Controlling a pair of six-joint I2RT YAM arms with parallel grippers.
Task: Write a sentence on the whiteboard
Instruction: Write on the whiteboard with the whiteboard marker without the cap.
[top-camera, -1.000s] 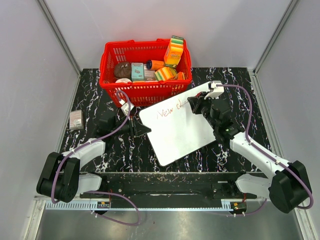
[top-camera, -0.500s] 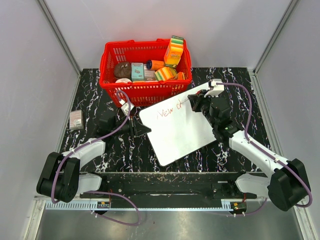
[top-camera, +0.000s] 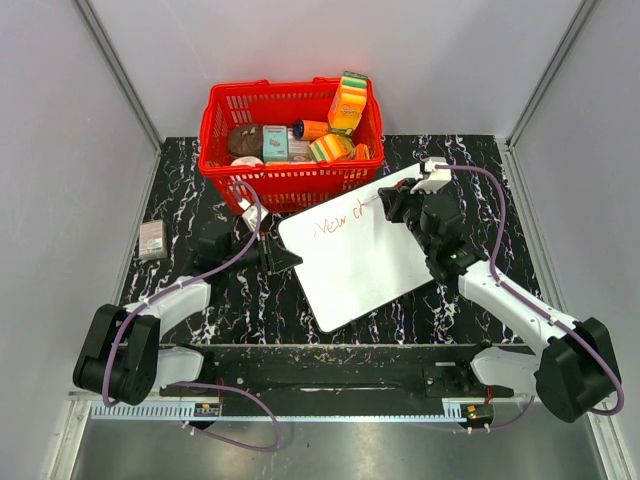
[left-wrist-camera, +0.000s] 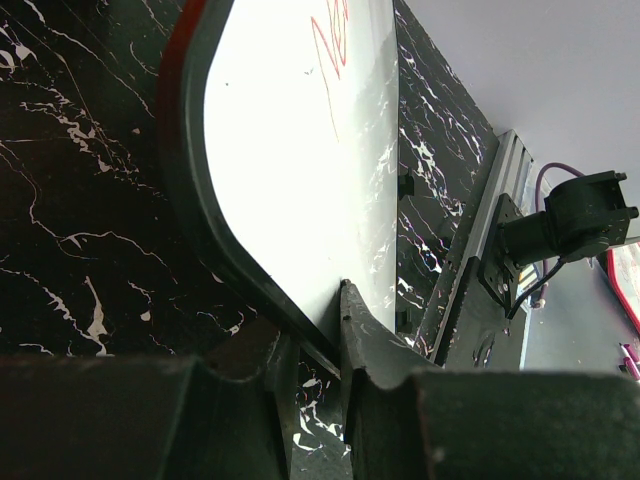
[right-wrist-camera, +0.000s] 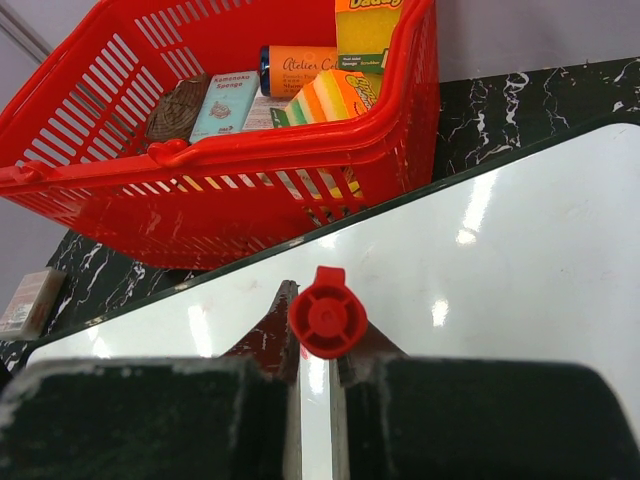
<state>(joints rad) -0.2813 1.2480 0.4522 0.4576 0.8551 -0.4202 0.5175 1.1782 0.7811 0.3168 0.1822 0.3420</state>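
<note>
**One arm pins the board, the other writes**

The large, thin, glossy white whiteboard (top-camera: 355, 262) stands tilted and askew on the black marble-patterned table (top-camera: 190, 190). Its near-left rim sits between the closed fingers of the left gripper (left-wrist-camera: 318, 335), one finger above the board face and one under it. That pinch looks meant to stop the board sliding while strokes drag across it.

The right gripper (top-camera: 392, 205) is clamped shut on a red marker (right-wrist-camera: 327, 318). The marker's round butt end shows between the two fingers, and the barrel points at the board just beyond them. Held nearly level like this, the tip can press squarely on the surface.

The thin red handwritten sentence (top-camera: 338, 220) runs along the board's far edge. It starts well to the left of the right fingers and ends right at them, reading roughly "New ch". By that, the writing is early and mid-word.

The red plastic basket (right-wrist-camera: 200, 190) of packaged goods stands just past the fingertips. A stroke that reaches too far could bump it.
</note>
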